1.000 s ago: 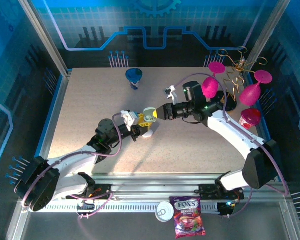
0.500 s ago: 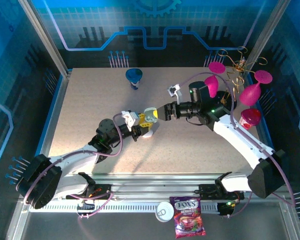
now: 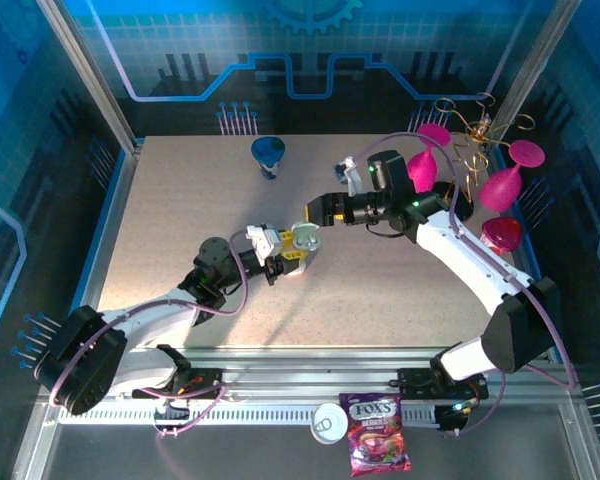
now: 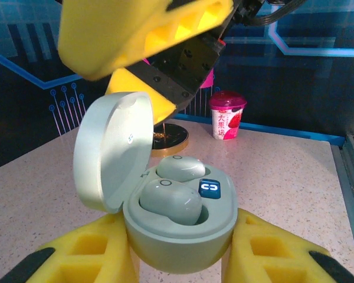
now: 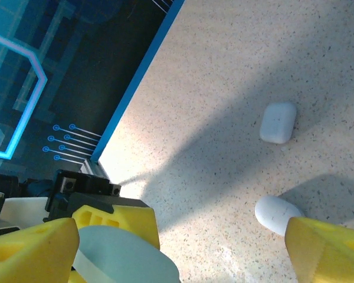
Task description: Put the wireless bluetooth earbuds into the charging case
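A pale green charging case (image 4: 183, 236) sits clamped between the yellow pads of my left gripper (image 4: 177, 256), well above the table. Its lid (image 4: 112, 150) is tipped open to the left. Two wireless bluetooth earbuds (image 4: 170, 201) (image 4: 181, 167) lie seated in its wells beside a lit blue display (image 4: 209, 188). From above, the case (image 3: 302, 238) is at mid-table with the left gripper (image 3: 283, 252) on it. My right gripper (image 3: 318, 208) hovers just beyond and above the case, open and holding nothing. Its yellow fingers (image 5: 32, 247) stand wide apart over the lid (image 5: 127, 259).
Two white pebble cases (image 5: 278, 122) (image 5: 277, 213) lie on the table under the right gripper. A blue funnel-shaped cup (image 3: 268, 153) stands at the back. Pink glasses on a wire stand (image 3: 500, 185) and a pink cup (image 3: 500, 235) crowd the far right. A candy bag (image 3: 378, 445) lies off the front edge.
The right gripper has opened wide and pulled back from the case, up and toward the far side. The left gripper still holds the case, shifted slightly.
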`<move>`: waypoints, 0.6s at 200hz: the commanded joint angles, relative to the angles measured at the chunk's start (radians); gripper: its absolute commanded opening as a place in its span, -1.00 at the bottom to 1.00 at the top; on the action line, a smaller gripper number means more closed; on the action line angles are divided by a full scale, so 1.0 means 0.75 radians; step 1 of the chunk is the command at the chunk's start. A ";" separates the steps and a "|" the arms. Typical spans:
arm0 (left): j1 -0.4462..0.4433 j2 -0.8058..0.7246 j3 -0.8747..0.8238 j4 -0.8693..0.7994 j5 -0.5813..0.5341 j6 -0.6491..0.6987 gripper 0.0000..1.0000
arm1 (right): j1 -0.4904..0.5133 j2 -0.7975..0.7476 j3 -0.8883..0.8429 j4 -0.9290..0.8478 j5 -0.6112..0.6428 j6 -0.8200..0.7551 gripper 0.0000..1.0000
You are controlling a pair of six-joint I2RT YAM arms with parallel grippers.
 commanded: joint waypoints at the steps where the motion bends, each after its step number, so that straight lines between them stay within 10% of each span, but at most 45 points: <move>1: 0.009 -0.007 0.021 0.096 -0.020 -0.003 -0.38 | -0.012 -0.042 -0.058 -0.044 0.010 -0.008 0.83; 61: 0.010 0.047 0.032 0.165 -0.085 -0.048 -0.38 | -0.026 -0.150 -0.173 0.028 -0.055 0.038 0.82; 120: 0.011 0.051 0.040 0.189 -0.102 -0.047 -0.38 | -0.067 -0.157 -0.414 0.660 -0.404 0.618 0.71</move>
